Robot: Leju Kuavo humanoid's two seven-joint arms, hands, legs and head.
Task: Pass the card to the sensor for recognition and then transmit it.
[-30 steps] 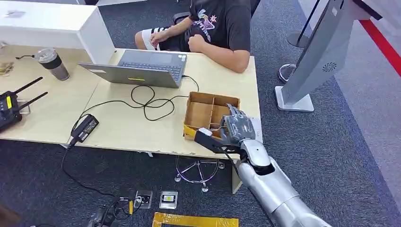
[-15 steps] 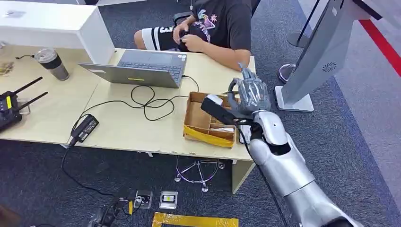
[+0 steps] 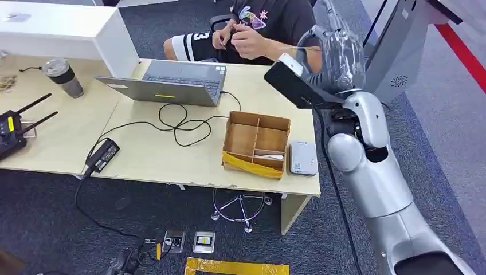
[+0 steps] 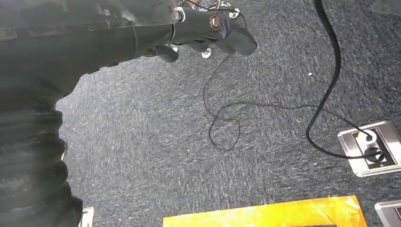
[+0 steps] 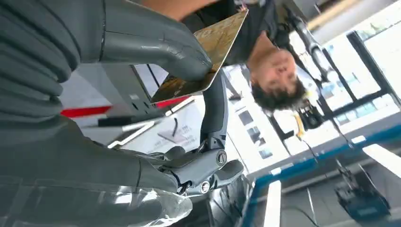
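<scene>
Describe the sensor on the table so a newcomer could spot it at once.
Start at the light wooden table and go to its near right corner. Beside the open cardboard divider box, on the side away from the laptop, lies the card sensor: a small flat white device, the only white thing at that corner.

The table (image 3: 172, 154) bears a laptop (image 3: 172, 83), cardboard tray (image 3: 255, 143) and sensor (image 3: 302, 157).

White numerals "3" on person's striped shorts (image 3: 195, 43), partly hidden, exact number unclear. Pink-white graphic print on person's black shirt (image 3: 252, 14), no legible words. Small blue marking on white sensor (image 3: 302, 158), too small to read.
</scene>
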